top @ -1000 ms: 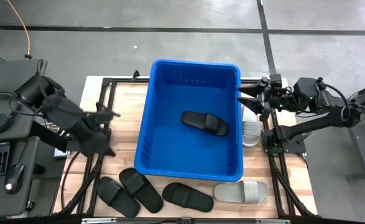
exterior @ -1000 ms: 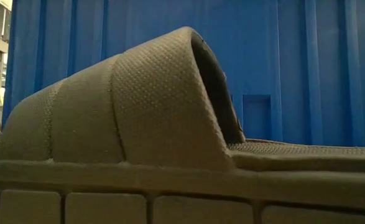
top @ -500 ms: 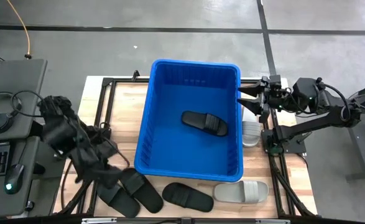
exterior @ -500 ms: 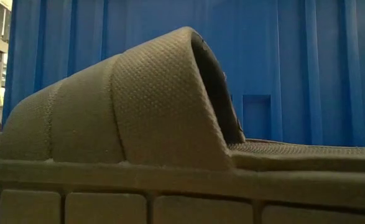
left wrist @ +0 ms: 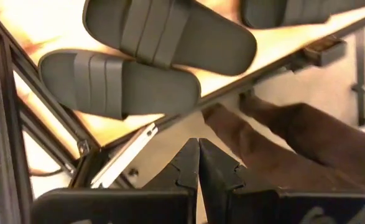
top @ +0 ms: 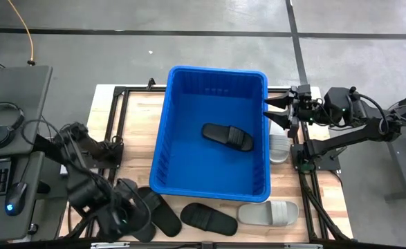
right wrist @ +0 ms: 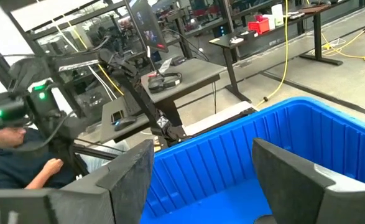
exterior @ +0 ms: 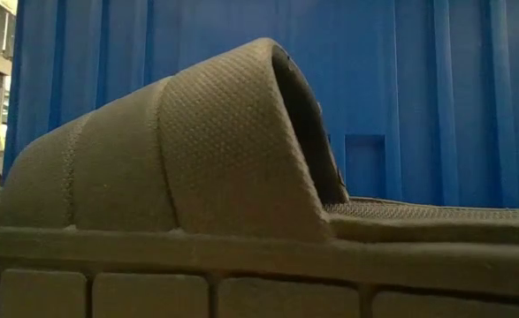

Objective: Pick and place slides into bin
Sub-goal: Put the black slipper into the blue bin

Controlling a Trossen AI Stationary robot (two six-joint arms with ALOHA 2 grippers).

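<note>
While the bin (top: 213,131) holds one black slide (top: 227,135), left end effector (left wrist: 198,163) is closed, right end effector (right wrist: 204,177) spread.

Bin (top: 162,145): bright blue throughout, its walls marked by vertical ribs. Slide in the bin (top: 227,135): matte black. Slides on the table's front edge: three black (top: 208,218), one light grey (top: 269,212); a second pale grey slide (top: 279,146) lies by the bin's right wall. In the low view the nearest black slide (exterior: 179,150) shows a fine dotted weave on its strap, with raised seam lines. In the left wrist view the black slides (left wrist: 120,84) carry three parallel stripes across the strap. Table (top: 137,121): light wood with black metal framing. Arms: dark.
</note>
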